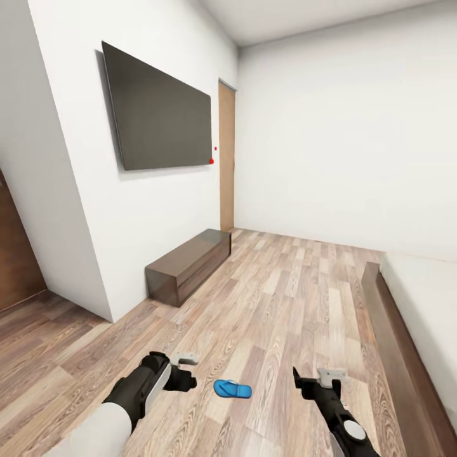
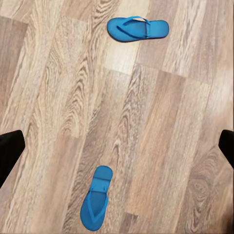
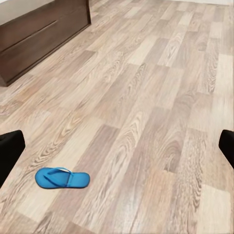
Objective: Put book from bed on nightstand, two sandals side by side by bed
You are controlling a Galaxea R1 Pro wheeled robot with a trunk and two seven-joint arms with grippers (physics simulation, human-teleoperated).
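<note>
One bright blue sandal [image 1: 232, 388] lies flat on the wood floor between my two grippers. My left gripper [image 1: 184, 381] hangs just left of it and my right gripper [image 1: 303, 383] a little farther to its right. In the left wrist view both sandals lie apart on the planks, one [image 2: 138, 29] far from the fingers and one [image 2: 96, 198] close, with the open left gripper [image 2: 117, 146] above bare floor. The right wrist view has one sandal [image 3: 62, 178] ahead of the open right gripper [image 3: 117, 148]. The bed [image 1: 387, 317] runs along the right. The book and nightstand are out of view.
A low long dark-brown cabinet [image 1: 189, 263] stands against the left wall under a wall-mounted dark screen [image 1: 158, 111]; it also appears in the right wrist view as the cabinet [image 3: 44, 34]. A wooden door [image 1: 226, 158] is at the far corner. Wood-plank floor [image 1: 285, 298] stretches between cabinet and bed.
</note>
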